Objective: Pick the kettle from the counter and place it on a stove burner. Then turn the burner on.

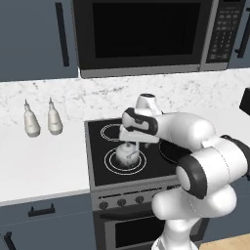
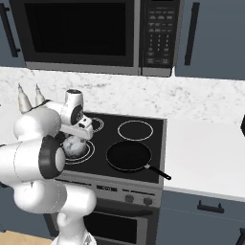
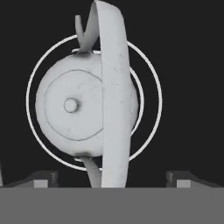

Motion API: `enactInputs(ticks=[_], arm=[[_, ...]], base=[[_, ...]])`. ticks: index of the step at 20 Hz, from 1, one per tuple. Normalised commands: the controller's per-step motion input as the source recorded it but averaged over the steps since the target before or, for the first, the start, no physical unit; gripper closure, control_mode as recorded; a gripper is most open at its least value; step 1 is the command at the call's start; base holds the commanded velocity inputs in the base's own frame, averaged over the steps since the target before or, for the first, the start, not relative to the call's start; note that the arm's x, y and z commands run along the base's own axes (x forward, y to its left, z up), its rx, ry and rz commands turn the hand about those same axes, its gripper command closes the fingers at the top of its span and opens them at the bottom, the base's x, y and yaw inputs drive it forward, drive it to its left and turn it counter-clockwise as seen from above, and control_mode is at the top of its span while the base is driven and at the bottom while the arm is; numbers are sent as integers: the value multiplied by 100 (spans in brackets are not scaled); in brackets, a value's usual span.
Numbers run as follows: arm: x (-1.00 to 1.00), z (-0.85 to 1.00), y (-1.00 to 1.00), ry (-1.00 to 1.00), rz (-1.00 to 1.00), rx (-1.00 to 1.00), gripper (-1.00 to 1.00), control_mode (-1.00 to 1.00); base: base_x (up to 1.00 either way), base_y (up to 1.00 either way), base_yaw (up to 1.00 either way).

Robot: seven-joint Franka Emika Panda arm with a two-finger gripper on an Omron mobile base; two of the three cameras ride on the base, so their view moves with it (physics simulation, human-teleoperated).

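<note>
Our pincer (image 3: 112, 179) stands with its jaws spread wide, one tip at each lower corner of the hand view, and they hold nothing: the kettle's arched handle (image 3: 114, 96) rises between them but touches neither. We hover straight above the kettle (image 3: 85, 107), looking down on its lid and little knob, the spout pointing to the top of that view. The kettle sits upright inside the burner (image 3: 151, 74), whose double white ring shows all around its body, a shade off centre but well within the outer circle. From the left base view we see the same: the kettle (image 1: 127, 154) on the front left ring of the black stove (image 1: 97, 141), our hand just above it, the counter (image 1: 44, 156) to the left bare of it save for two bottles (image 1: 43, 118) near the wall. A pan (image 2: 128, 156) rests on the front right ring in the right base view. We judge the placing done and the release just made, so the step in hand is the turn to the knobs (image 1: 121, 201) along the stove's front edge. Next we need to lift clear of the handle without snagging it, drop in front of the stove, and find the knob that serves the front left ring; which one that is we cannot tell from here.
</note>
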Motion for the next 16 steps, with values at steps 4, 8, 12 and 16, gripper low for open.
enactInputs(ticks=[4,8,12,16], arm=[[-57,25,0,-2,-1,0,-100,-100],[-94,24,2,-6,0,-2,-100,-100],[-100,18,25,-8,0,-6,-100,-100],[-87,14,72,-9,0,-13,-100,-100]], base=[[0,0,0],[0,0,0],[0,0,0],[0,0,0]])
